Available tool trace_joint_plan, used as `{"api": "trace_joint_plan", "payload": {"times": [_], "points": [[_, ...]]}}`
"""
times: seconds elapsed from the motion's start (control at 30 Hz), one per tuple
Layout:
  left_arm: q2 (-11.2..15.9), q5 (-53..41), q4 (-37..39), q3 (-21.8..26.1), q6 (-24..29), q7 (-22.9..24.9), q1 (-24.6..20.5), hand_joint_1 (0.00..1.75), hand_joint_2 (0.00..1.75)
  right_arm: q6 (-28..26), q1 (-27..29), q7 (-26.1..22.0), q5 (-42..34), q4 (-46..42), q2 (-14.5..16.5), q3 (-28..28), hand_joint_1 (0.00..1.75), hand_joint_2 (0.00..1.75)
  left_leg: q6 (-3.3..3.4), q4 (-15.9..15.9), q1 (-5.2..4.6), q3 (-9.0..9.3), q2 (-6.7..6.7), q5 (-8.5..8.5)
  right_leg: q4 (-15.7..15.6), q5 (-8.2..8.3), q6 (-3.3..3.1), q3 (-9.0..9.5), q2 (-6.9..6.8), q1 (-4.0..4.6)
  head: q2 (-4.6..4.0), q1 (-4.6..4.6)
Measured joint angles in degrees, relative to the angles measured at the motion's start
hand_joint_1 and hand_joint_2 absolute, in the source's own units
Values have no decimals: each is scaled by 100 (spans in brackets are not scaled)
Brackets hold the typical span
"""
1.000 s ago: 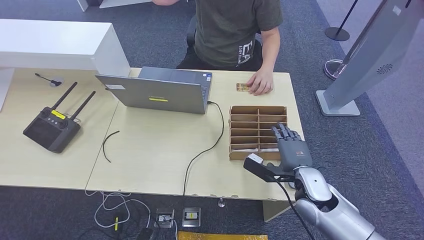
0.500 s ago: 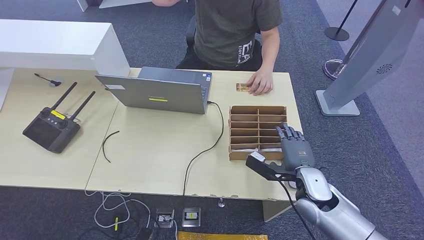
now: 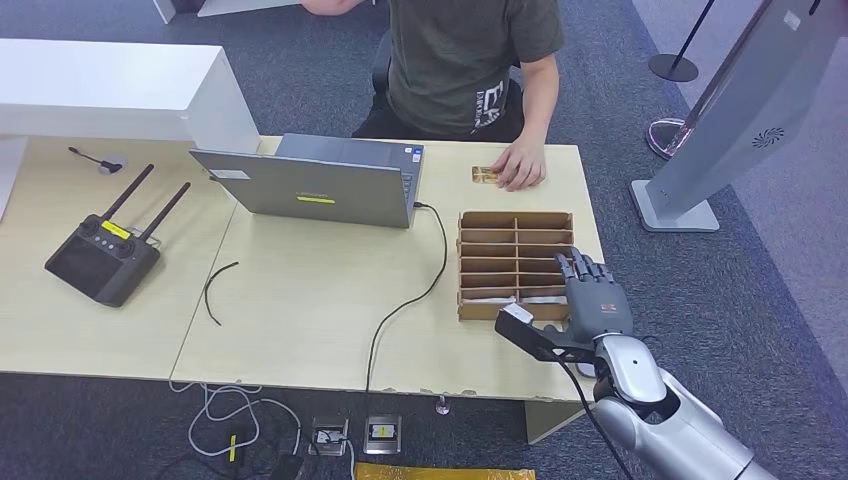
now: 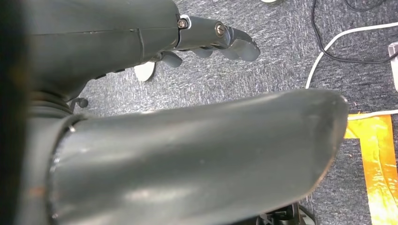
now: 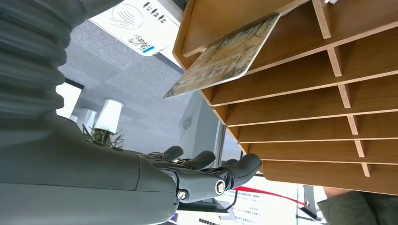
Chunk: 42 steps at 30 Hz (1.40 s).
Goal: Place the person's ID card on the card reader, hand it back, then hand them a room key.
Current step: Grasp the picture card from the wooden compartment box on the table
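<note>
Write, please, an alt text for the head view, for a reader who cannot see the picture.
The right robot hand, empty with fingers apart, hovers at the near right corner of a wooden slotted tray on a light table. Across the table, a seated person's hand rests on a card, beside an open laptop.

You see a pale wood bench [image 3: 300, 300] carrying a grey laptop [image 3: 320, 185] with a yellow sticker. Left of the laptop lies a black controller [image 3: 100, 260] with a yellow label; right of it, a brown divided tray [image 3: 515, 217]. The right hand [image 3: 595, 300] is dark grey on a silver arm. A tan, map-patterned card [image 5: 225, 58] rests in the tray. Beyond the laptop, a person's shirt [image 3: 460, 60] is olive; the carpet [image 3: 720, 290] is grey-blue.
</note>
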Motion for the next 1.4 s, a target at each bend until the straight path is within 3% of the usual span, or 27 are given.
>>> {"api": "trace_joint_plan", "payload": {"times": [0.5, 0.53, 0.6, 0.67, 0.73, 0.8, 1.4], "points": [[0, -1, -9, 0, 7, 0, -22, 0, 0, 50, 23, -32, 2, 17, 4, 0, 0, 175, 0, 0, 0, 0, 7, 0, 0, 0, 0, 0, 1, 0, 0, 0], [0, -2, -9, 0, 7, 0, -26, 0, 0, 58, 28, -43, 1, 26, 6, 0, 12, 175, 0, 0, 0, 0, 7, 0, 0, 0, 0, 0, 1, 0, 0, 0], [0, -8, -9, 0, 7, 0, -32, 0, 0, 71, 41, -56, -2, 39, 8, 0, 56, 175, 0, 0, 0, 0, 7, 0, 0, 0, 0, 1, 1, 0, 0, 0], [0, -15, -9, 0, 7, 0, -35, 0, 0, 80, 53, -64, -8, 44, 9, 0, 113, 175, 0, 0, 0, 0, 7, 0, 0, 0, 0, 0, 1, 0, 0, 0], [0, -20, -9, 0, 7, 0, -38, 0, 0, 87, 65, -73, -14, 44, 9, 0, 156, 175, 0, 0, 0, 0, 7, 0, 0, 0, 0, 0, 1, 0, 0, 0], [0, -28, -9, 0, 7, 0, -40, 0, 0, 100, 77, -84, -15, 45, 10, 0, 175, 175, 0, 0, 0, 0, 7, 0, 0, 0, 0, 0, 0, 0, 0, 0], [3, -59, -9, -4, 4, 0, -70, 0, 0, 164, 126, -126, -87, 99, 28, 11, 175, 175, 0, 0, 1, 0, 7, 0, 0, 0, 0, 0, 4, 1, 0, 1]]}}
